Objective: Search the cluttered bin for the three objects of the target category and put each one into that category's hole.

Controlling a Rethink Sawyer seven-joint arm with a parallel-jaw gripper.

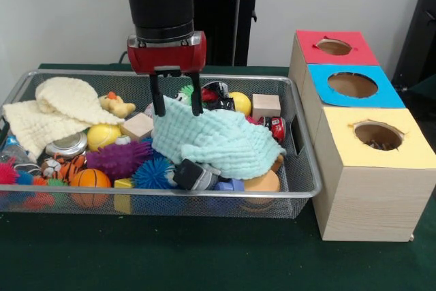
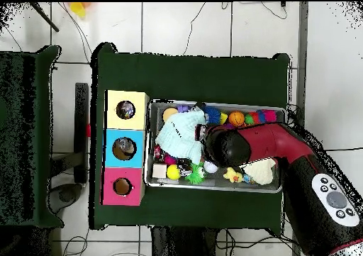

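The two black fingers (image 1: 158, 103) of the gripper (image 1: 177, 107) are seen spread a little apart, their tips set down at the upper edge of the mint-green cloth (image 1: 218, 142); whether the cloth is actually pinched between them cannot be told. The cloth is draped over the middle and right of the wire bin (image 1: 300, 168), covering what lies beneath. Just behind the fingers a yellow ball (image 1: 240, 102) and a wooden block (image 1: 266, 105) are seen near the far rim. To the cloth's left a second wooden block (image 1: 137, 126), a purple spiky ball (image 1: 119, 158), a blue spiky ball (image 1: 151, 174) and a small basketball (image 1: 90, 179) are crowded together, and a cream cloth (image 1: 51, 110) fills the left end. Little bare room is left inside the bin. Beside its right rim, the sorting box is placed with its red hole (image 1: 334, 47), blue hole (image 1: 352, 84) and yellow hole (image 1: 378, 135) open upward, the table (image 1: 170, 257) bare in front.
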